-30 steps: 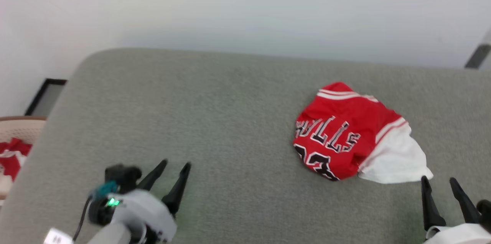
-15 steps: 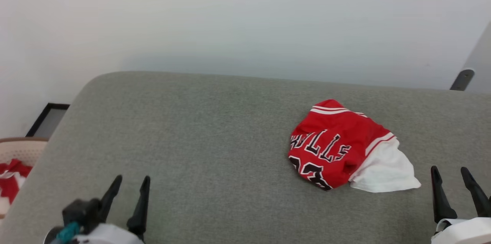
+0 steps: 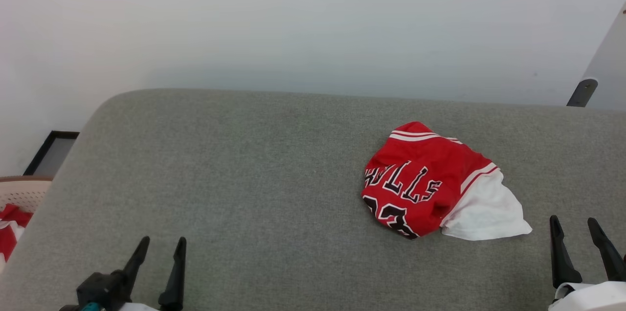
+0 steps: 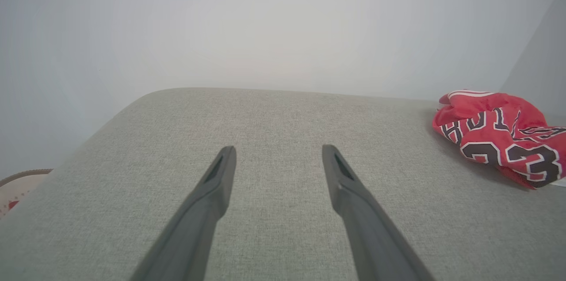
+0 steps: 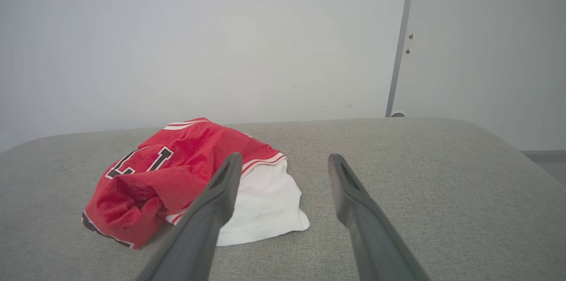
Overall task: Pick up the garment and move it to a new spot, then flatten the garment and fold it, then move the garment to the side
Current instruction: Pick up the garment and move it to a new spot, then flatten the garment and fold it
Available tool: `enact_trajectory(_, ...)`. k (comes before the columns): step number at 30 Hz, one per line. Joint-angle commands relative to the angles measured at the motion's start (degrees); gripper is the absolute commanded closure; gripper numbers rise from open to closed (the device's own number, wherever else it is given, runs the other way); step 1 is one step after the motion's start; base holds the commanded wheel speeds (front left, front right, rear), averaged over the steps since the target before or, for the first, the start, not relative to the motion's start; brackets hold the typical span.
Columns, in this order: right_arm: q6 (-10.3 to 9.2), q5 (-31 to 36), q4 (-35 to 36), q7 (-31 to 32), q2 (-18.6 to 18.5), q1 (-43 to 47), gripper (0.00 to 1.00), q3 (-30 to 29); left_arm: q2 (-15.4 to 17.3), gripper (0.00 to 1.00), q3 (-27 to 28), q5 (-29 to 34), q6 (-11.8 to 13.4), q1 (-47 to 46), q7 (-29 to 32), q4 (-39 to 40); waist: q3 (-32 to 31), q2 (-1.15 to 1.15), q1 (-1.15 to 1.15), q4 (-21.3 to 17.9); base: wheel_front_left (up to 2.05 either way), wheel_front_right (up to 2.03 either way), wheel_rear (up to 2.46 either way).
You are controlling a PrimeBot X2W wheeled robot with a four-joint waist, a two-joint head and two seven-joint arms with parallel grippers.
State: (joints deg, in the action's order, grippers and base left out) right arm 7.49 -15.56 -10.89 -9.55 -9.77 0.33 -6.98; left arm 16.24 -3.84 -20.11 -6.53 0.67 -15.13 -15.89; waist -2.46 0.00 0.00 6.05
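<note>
With the garment [image 3: 425, 179] crumpled on the tabletop's [image 3: 244, 164] right half, and left claw [image 3: 164, 239] and right claw [image 3: 571, 219] both open and empty at its near edge, pick-up looks pending: the right claw must reach it.

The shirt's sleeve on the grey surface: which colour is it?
The sleeve is plain white, with red-and-white stripes along its seam; the right wrist view shows it best.

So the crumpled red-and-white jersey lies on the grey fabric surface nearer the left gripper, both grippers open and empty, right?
Not quite. In the head view the crumpled red-and-white jersey lies on the grey fabric surface nearer the right gripper, not the left gripper. Both are open and empty.
</note>
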Motion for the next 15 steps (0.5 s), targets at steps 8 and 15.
enact_trajectory(8,0.00,0.51,0.22,0.45,0.14,-0.85,0.00,0.77,-1.92,0.00,1.11,2.15,-0.82,-0.03,0.00,0.13,0.47,0.00,0.00,0.13,0.00,0.00,0.00)
enact_trajectory(15,0.00,1.78,-1.14,6.92,-1.98,-3.63,0.00,3.44,-4.06,0.00,1.84,1.93,-0.92,-0.24,0.00,0.64,2.38,0.00,0.00,0.12,0.00,0.00,0.00)
